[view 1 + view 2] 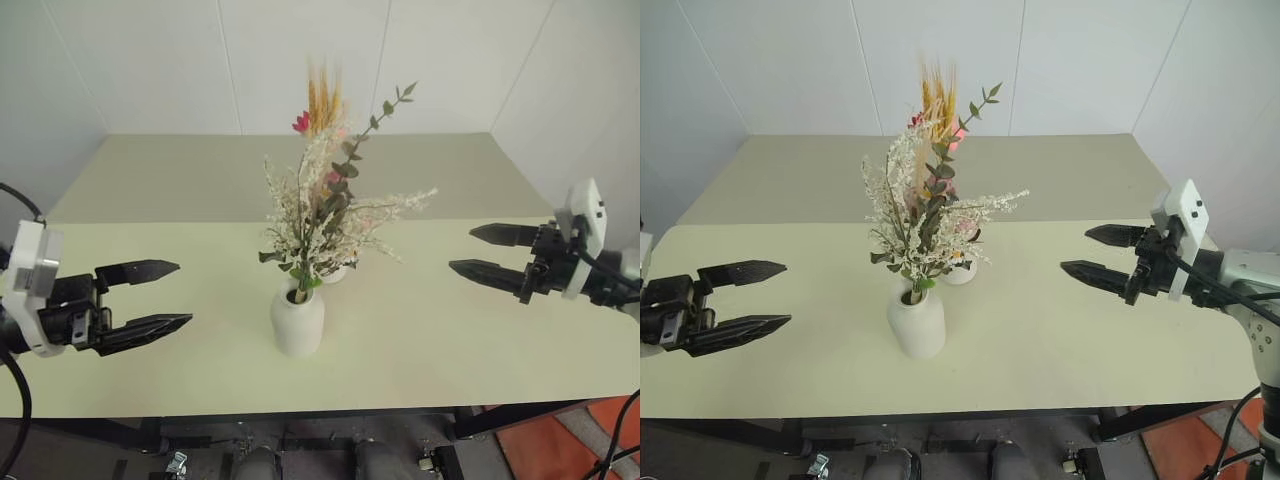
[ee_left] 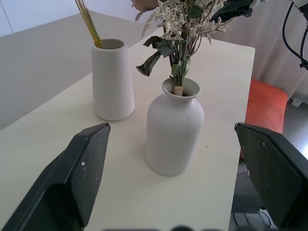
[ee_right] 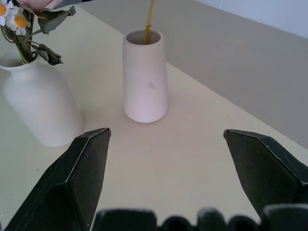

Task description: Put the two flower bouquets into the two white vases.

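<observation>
A short rounded white vase (image 1: 297,320) stands mid-table and holds the bushy bouquet of cream-white sprigs and green leaves (image 1: 320,215). Just behind it, largely hidden, stands the taller cone vase (image 2: 113,79), and the golden wheat ears with pink-red blossoms (image 1: 322,100) rise from it. My left gripper (image 1: 184,293) hovers open to the left of the vases with nothing in it. On the right, my right gripper (image 1: 462,249) is open and empty too, and points at the vases. Both grippers are well apart from the vases.
The pale cream table (image 1: 480,340) runs back to a grey surface, and beyond it are white walls that meet in corners. Its front edge lies close below the vases. An orange patch of floor (image 1: 560,445) shows past the front right corner.
</observation>
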You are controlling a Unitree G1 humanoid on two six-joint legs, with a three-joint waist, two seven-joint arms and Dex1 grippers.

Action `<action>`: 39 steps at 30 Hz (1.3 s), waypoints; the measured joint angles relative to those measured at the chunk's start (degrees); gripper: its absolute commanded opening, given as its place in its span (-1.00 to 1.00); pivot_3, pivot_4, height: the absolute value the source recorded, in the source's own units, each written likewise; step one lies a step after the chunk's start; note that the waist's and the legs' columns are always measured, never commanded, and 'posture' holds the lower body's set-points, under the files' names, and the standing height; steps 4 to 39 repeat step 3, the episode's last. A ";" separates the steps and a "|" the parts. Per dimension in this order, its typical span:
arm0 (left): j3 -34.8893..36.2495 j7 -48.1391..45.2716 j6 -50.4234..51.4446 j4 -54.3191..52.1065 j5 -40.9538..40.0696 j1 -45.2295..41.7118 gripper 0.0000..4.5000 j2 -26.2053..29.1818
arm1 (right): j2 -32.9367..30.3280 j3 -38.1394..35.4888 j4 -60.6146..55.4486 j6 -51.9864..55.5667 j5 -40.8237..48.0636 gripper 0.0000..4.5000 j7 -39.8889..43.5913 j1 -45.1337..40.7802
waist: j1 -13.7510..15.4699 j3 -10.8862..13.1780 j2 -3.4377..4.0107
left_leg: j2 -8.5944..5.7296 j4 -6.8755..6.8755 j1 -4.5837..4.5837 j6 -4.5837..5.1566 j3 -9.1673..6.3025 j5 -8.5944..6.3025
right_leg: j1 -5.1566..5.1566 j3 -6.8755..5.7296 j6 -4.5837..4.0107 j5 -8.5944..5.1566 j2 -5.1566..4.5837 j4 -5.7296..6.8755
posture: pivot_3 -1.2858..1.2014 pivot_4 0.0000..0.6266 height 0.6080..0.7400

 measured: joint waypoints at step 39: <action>-0.02 0.85 0.00 0.13 -0.92 -0.05 1.00 0.47 | 0.00 0.02 0.00 0.00 0.02 0.98 -0.04 0.55 | 0.00 0.00 0.00 | 0.00 0.00 -0.03 0.00 0.02 0.00 | -0.04 0.02 -0.03 0.01 0.00 0.00 | 0.03 -0.52 1.00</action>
